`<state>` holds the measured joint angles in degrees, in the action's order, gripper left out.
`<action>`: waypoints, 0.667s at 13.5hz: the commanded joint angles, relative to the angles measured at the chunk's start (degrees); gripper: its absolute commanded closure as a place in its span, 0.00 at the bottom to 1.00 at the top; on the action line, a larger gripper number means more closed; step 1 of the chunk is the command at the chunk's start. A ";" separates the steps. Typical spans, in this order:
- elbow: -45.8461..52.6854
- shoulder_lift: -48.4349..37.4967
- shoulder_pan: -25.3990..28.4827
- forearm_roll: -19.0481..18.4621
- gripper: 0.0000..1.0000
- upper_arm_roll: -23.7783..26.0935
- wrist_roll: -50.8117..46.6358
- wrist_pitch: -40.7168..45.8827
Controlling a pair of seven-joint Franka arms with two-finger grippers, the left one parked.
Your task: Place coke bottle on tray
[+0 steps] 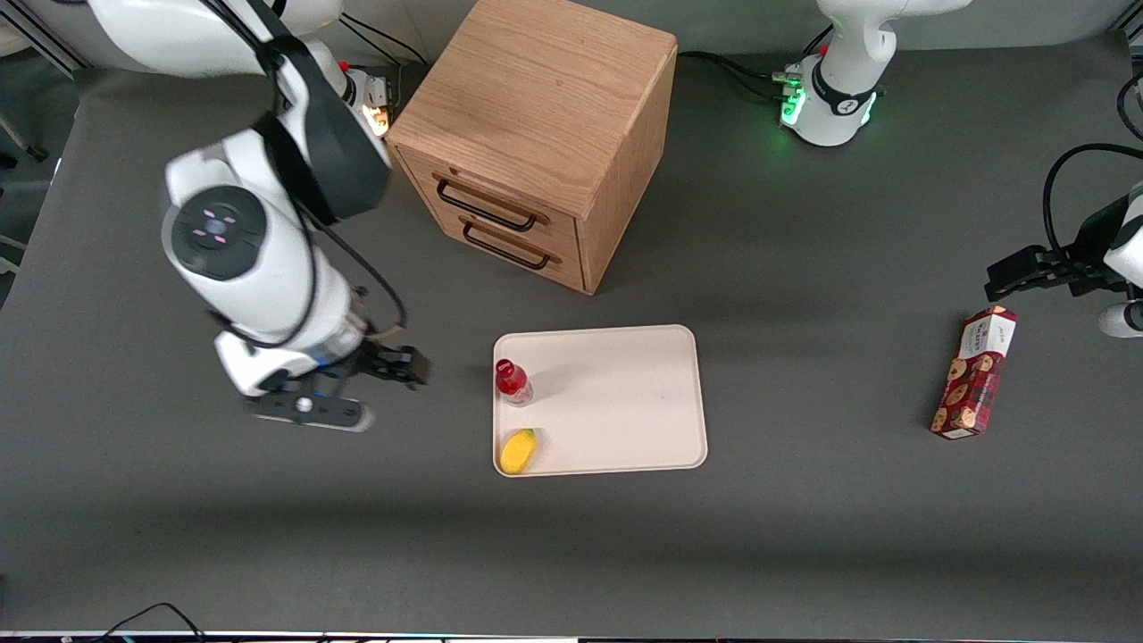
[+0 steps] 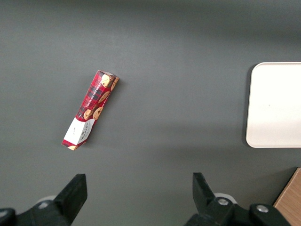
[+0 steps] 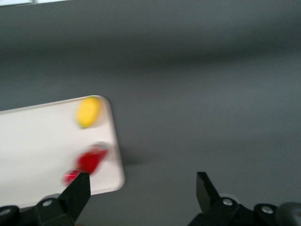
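The coke bottle (image 1: pixel 513 381) stands upright on the cream-white tray (image 1: pixel 625 393), close to the tray's edge toward the working arm's end. It shows in the right wrist view as a blurred red shape (image 3: pixel 89 162) on the tray (image 3: pixel 42 150). My gripper (image 1: pixel 412 366) is open and empty above the bare table beside the tray, apart from the bottle. In the right wrist view the gripper (image 3: pixel 143 190) has nothing between its fingers (image 3: pixel 80 190).
A yellow fruit-like object (image 1: pixel 518 450) lies on the tray, nearer the front camera than the bottle. A wooden drawer cabinet (image 1: pixel 536 134) stands farther back. A red-brown cookie box (image 1: pixel 975 371) lies toward the parked arm's end.
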<state>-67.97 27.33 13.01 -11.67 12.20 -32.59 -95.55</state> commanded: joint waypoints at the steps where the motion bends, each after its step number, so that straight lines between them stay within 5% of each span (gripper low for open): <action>1: -10.76 -9.73 -5.33 1.10 0.00 -2.44 8.04 -0.61; 5: -20.60 -21.50 -11.06 12.27 0.00 -11.31 23.94 1.33; 9: -31.66 -31.96 -12.48 13.25 0.00 -15.54 27.13 -2.34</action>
<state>-89.89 2.74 -0.07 0.23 -2.19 -7.03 -93.79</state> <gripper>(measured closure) 0.000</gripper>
